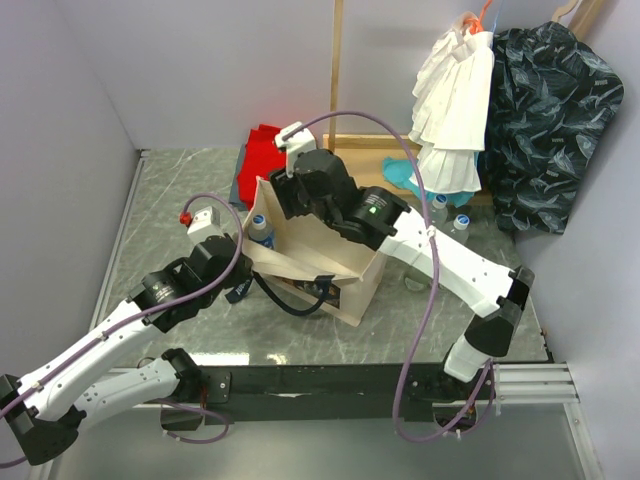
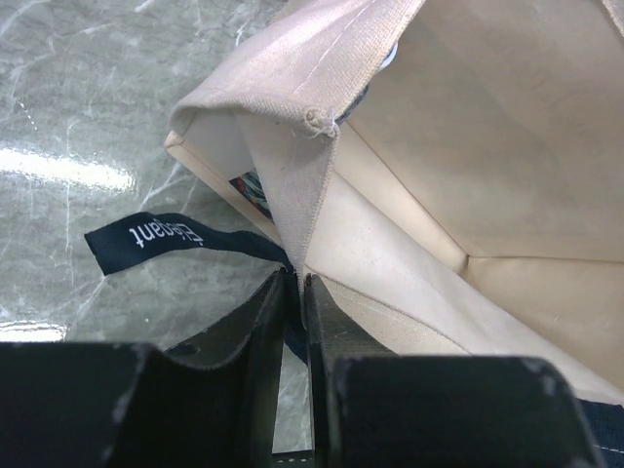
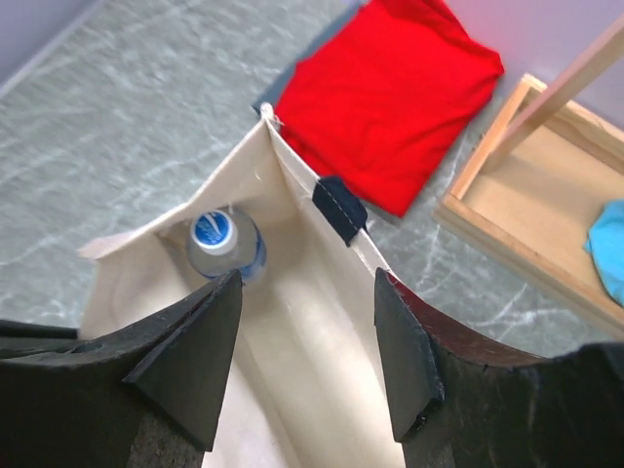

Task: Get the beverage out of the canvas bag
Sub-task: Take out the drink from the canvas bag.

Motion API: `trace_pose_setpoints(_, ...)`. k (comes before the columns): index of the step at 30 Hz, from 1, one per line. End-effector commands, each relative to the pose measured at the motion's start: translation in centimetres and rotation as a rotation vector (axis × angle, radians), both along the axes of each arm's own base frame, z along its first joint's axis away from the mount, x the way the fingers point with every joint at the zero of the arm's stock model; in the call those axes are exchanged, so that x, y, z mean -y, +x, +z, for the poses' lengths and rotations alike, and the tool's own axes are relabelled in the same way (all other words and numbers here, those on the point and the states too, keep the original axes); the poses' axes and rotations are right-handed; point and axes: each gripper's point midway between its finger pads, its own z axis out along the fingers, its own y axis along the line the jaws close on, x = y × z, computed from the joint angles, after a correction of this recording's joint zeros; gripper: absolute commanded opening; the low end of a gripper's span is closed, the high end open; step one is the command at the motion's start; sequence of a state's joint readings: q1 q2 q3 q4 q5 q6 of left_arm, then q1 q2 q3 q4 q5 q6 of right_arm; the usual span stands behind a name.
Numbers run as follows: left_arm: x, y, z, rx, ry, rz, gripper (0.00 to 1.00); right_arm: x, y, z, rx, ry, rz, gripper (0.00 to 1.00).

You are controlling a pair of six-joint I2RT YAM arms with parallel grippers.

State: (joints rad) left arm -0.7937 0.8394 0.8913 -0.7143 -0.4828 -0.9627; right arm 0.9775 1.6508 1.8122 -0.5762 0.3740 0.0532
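Your left hand (image 2: pixel 295 288) reaches in from the frame's bottom edge, fingers pinched almost together on the rim fold of the boxy beige canvas bag (image 2: pixel 468 146). Your right hand (image 3: pixel 307 302) hovers over the bag's mouth, fingers spread, gripping nothing. The clear blue-capped beverage bottle (image 3: pixel 222 244) stands inside, centre-left, its lower part hidden.

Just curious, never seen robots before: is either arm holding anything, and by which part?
The left arm's jaws pinch the canvas bag by a fold of its rim. The right arm's jaws stand open over the bag's mouth, holding nothing.
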Motion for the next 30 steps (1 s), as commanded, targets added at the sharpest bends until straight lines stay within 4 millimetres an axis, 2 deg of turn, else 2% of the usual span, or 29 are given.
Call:
trace_pose_setpoints(1,0.1,0.0,0.4,0.016,-0.006,-0.010,0.19,-1.5,-1.2,0.4,-0.014,0.039,0.079,0.64)
trace_pose_setpoints(8,0.0,0.0,0.0,0.007,0.001,-0.005,0.19,-4.4,-2.6,-3.2,-0.102,0.041,0.181,0.64)
trace_pose_setpoints(15,-0.2,0.0,0.1,0.011,0.007,-0.004,0.20,-6.2,-2.4,-6.3,-0.156,0.022,0.216,0.64)
trace_pose_setpoints(21,-0.1,0.0,-0.2,0.005,0.008,-0.005,0.19,-7.3,-2.0,-7.9,-0.169,0.006,0.231,0.64)
trace_pose_setpoints(30,0.0,-0.1,-0.1,0.007,0.001,-0.006,0.19,-8.3,-1.1,-9.2,-0.164,-0.035,0.246,0.64)
